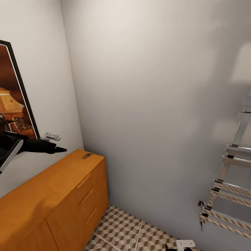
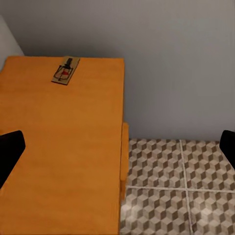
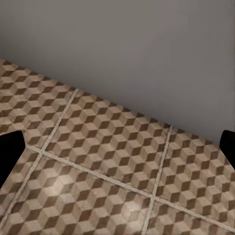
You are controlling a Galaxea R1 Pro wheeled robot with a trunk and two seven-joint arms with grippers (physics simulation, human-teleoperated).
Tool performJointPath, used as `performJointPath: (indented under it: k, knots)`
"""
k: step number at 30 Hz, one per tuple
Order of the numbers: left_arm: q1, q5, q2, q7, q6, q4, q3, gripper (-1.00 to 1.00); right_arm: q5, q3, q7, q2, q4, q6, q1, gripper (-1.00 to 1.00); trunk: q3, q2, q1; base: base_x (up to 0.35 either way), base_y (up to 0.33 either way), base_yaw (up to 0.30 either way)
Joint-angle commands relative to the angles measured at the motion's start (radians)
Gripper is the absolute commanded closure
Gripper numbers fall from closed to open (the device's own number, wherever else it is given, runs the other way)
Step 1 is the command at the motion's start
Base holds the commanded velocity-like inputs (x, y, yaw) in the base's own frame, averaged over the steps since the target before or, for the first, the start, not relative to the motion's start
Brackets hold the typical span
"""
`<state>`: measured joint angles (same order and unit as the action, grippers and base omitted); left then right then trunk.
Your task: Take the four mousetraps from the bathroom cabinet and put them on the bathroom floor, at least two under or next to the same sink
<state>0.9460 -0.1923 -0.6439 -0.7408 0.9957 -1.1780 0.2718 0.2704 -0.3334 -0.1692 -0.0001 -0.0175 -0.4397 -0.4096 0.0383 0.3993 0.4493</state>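
Observation:
One mousetrap [image 1: 87,155] lies flat on the far corner of the orange-brown cabinet [image 1: 52,195], close to the back wall. My left gripper [image 1: 57,149] hovers above the cabinet top, short of the trap and apart from it. In the left wrist view the mousetrap [image 2: 65,71] sits ahead on the cabinet top [image 2: 58,147], and the left gripper [image 2: 117,147] is open with nothing between its dark fingertips [image 2: 10,149]. The right gripper [image 3: 117,147] is open and empty over the cube-patterned bathroom floor [image 3: 112,161]. The sink is out of view.
A framed picture [image 1: 12,101] hangs on the left wall above the cabinet. A chrome ladder rack [image 1: 230,188] leans at the right wall. Tiled floor [image 1: 129,233] lies between the cabinet front and the grey back wall.

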Motion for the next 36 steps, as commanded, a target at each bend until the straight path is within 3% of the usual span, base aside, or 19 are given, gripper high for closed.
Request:
performJointPath:
  k: [1,15,25,29,36]
  knots:
    - [0.000,-0.007,-0.001,0.003,0.006,0.000,0.002,-1.00,0.007,-0.009,-0.003,0.000,0.000,-0.002,0.000,-1.00,0.000,0.001,0.001,0.110,0.152,-0.150]
    - [0.000,-0.007,-0.002,0.003,0.006,0.001,0.012,-1.00,0.007,-0.009,-0.003,0.000,0.001,-0.002,0.000,-1.00,0.008,0.001,0.001,0.022,0.030,-0.097]
    - [0.000,-0.007,-0.002,0.003,0.005,0.005,0.042,-1.00,0.008,-0.009,-0.004,0.000,0.001,-0.002,0.000,-1.00,0.008,0.001,0.001,0.045,0.001,-0.004]
    - [0.001,-0.007,-0.002,0.002,0.005,0.007,0.067,-1.00,0.007,-0.009,-0.004,0.000,0.001,-0.002,0.000,-1.00,0.008,0.001,0.001,0.153,0.060,0.000]
    - [0.002,-0.007,-0.001,0.002,0.004,0.010,0.079,-1.00,0.008,-0.009,-0.004,0.000,0.001,-0.002,-0.001,-1.00,0.008,0.001,0.001,0.207,0.122,0.000]
